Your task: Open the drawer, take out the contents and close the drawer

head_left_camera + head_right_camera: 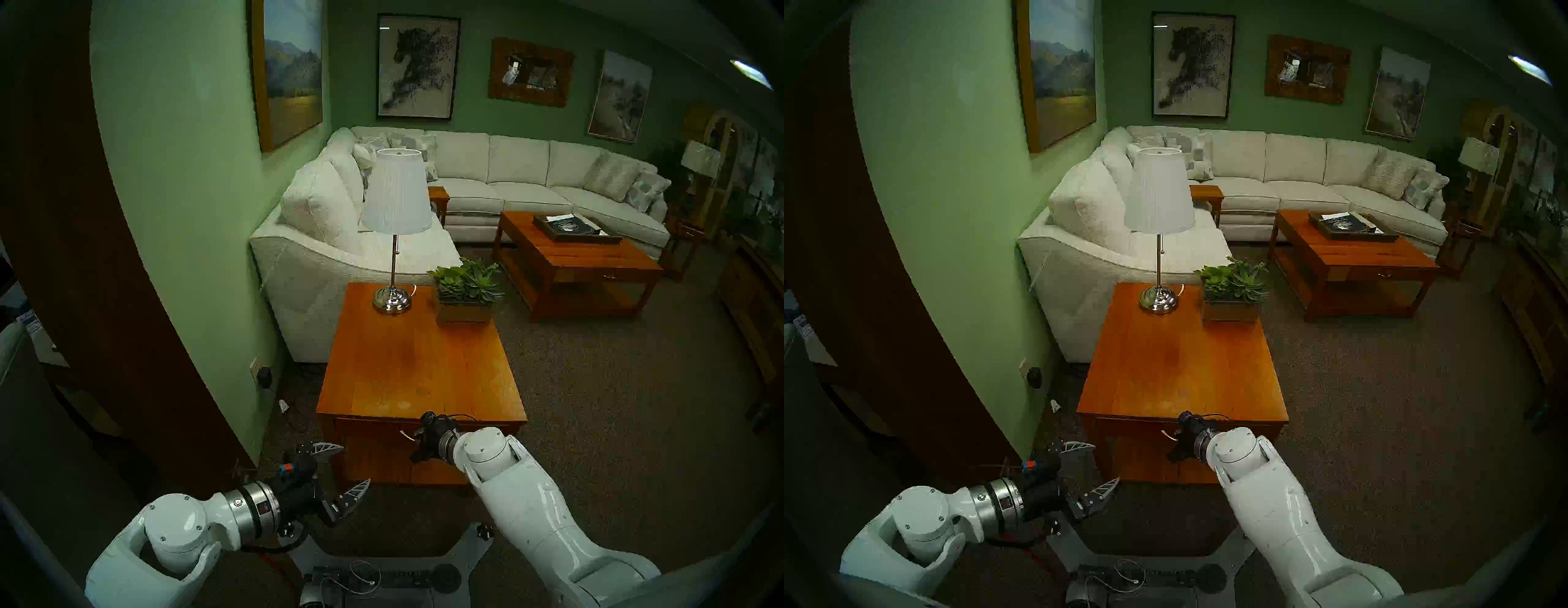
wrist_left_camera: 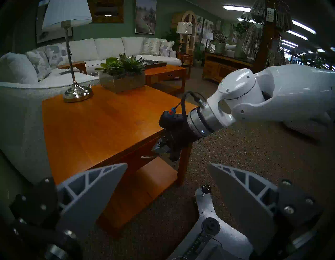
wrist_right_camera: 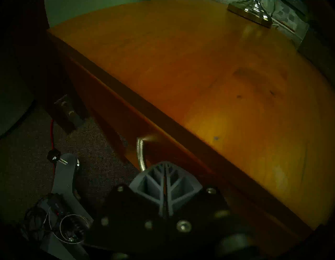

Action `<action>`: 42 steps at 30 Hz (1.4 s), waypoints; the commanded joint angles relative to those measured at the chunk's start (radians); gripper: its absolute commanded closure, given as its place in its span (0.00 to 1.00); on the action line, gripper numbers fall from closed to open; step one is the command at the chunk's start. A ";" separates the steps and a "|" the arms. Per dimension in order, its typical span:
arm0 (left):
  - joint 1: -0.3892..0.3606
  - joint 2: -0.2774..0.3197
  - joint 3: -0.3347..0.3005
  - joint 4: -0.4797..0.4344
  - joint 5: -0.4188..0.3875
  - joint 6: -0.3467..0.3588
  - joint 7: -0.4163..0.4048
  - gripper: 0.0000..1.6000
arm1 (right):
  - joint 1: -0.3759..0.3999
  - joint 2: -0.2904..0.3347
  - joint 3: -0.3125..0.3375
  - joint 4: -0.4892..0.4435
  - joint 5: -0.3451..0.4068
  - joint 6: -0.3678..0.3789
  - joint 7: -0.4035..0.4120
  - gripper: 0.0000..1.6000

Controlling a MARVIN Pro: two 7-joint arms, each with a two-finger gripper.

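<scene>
My right gripper point(image 3: 165, 168), fingers pressed together and empty, sits just below-right of the drawer point(image 1: 382, 426) pull point(image 3: 140, 154); pull runs crosswise. Left gripper point(image 1: 345, 467) spread wide, farther off.

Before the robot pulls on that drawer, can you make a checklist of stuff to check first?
1. Orange-brown wooden drawer shut, ready to open: ok.
2. Right end effector fingers pressed together, by the curved silver metal pull: ok.
3. Pull hooked or gripped: cannot tell.
4. Left end effector open, clear of the drawer front: ok.
5. Silver lamp with white shade and green plant in its box far from the front edge: ok.
6. Things inside the drawer: cannot tell.
</scene>
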 commanded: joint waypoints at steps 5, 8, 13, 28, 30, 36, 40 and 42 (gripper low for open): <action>-0.005 0.002 -0.004 -0.029 0.001 -0.005 0.000 0.00 | 0.129 -0.035 -0.021 0.071 -0.047 0.056 -0.035 1.00; -0.004 0.002 -0.005 -0.030 0.001 -0.005 0.000 0.00 | 0.139 -0.039 -0.038 0.084 -0.070 0.101 -0.046 1.00; -0.003 0.001 -0.005 -0.031 0.002 -0.004 0.000 0.00 | 0.139 -0.044 -0.045 0.086 -0.080 0.151 -0.055 1.00; -0.003 0.000 -0.006 -0.032 0.004 -0.003 -0.001 0.00 | 0.038 -0.005 -0.023 -0.067 -0.066 0.215 -0.059 1.00; -0.003 0.000 -0.006 -0.032 0.004 -0.003 -0.001 0.00 | 0.019 0.002 -0.019 -0.098 -0.064 0.223 -0.058 1.00; -0.003 -0.001 -0.007 -0.032 0.004 -0.003 -0.001 0.00 | -0.030 0.018 0.013 -0.153 -0.045 0.227 -0.047 1.00; -0.002 -0.001 -0.007 -0.033 0.005 -0.003 -0.002 0.00 | -0.042 0.024 0.034 -0.143 -0.031 0.214 -0.045 1.00; -0.002 -0.001 -0.007 -0.033 0.005 -0.002 -0.002 0.00 | -0.044 0.026 0.037 -0.141 -0.027 0.210 -0.045 1.00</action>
